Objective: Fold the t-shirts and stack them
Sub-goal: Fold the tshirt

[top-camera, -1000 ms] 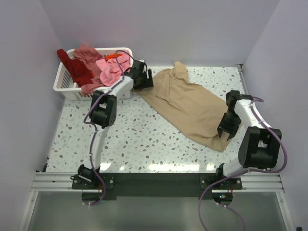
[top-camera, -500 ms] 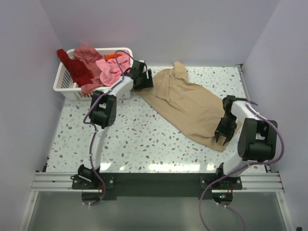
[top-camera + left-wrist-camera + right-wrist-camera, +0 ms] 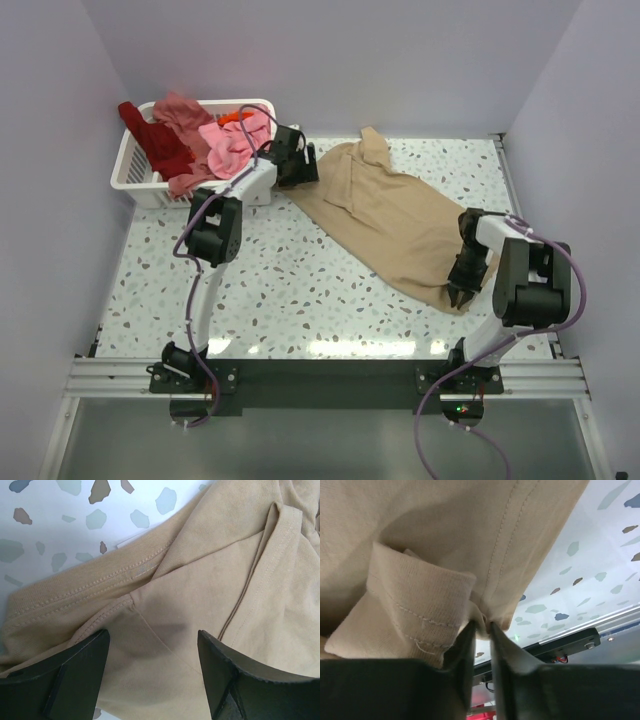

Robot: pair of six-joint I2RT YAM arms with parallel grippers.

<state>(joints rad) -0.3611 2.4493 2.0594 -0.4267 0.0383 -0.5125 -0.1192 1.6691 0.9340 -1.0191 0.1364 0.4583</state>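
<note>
The tan t-shirt [image 3: 390,215] is lying spread across the centre-right of the frame; the right gripper [image 3: 462,292] is pinching its lower-right hem, while the left gripper [image 3: 300,168] is holding its jaws apart over its upper-left edge

Left arm [image 3: 214,232] stretches far toward the back, elbow raised, left gripper [image 3: 297,164] tipped down with fingers spread wide. Right arm [image 3: 528,288] folds tight at the near right, right gripper [image 3: 482,626] angled down, fingers nearly together, nipping the tan t-shirt [image 3: 420,530] hem.
</note>
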